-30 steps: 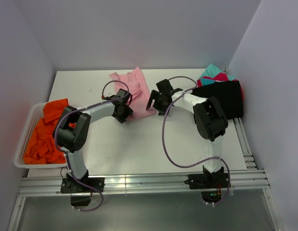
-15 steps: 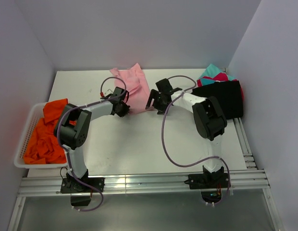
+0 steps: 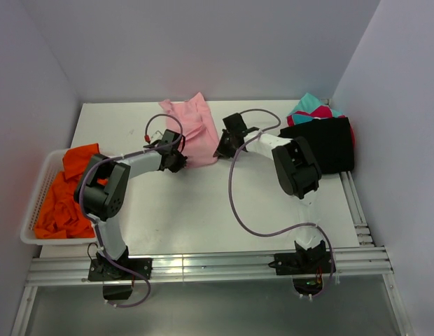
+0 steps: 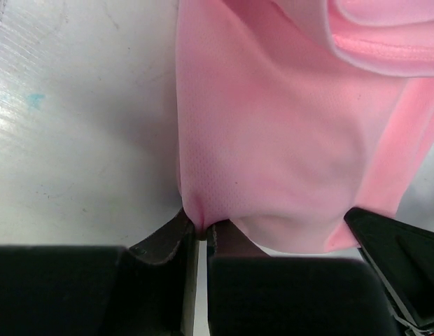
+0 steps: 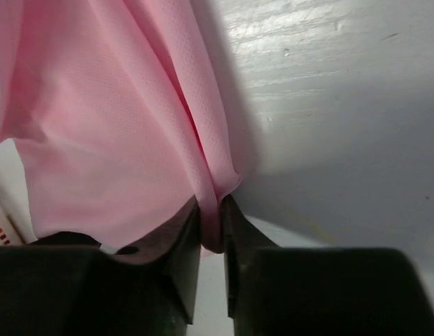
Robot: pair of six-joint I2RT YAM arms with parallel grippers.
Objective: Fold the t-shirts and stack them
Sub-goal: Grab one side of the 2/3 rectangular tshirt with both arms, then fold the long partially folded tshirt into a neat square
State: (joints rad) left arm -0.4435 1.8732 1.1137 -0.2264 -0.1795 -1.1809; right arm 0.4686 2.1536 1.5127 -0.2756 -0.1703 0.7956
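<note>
Far out to the left of the left gripper (image 3: 173,159) lie the orange shirts (image 3: 63,199). They are all crumpled, so I think nobody has folded them yet.

The left gripper has its two fingers pressed together on a little bit of the pink shirt (image 3: 192,126). It pinches the near left edge of the cloth. The rest of the shirt lies past the fingertips, on the table (image 3: 203,203), bunched and wrinkly. It is not a neat fold yet.

The right gripper (image 3: 222,145) is just on the other side of the pink shirt. Its fingers are squeezed on a fold at the near right edge. So both grippers hold the same shirt, one at each near corner. I think this is the shirt being worked on now, and the fold is only starting.

Well off to the right of the right gripper is a black shirt (image 3: 325,143). It looks flat and folded. A teal shirt (image 3: 309,103) and a magenta shirt (image 3: 322,113) peek out from under its far edge. That looks like the pile of finished ones.

There is one holder, a white basket (image 3: 36,183), far to the left of both grippers. Only the orange shirts are in it, and one hangs over its far rim.
</note>
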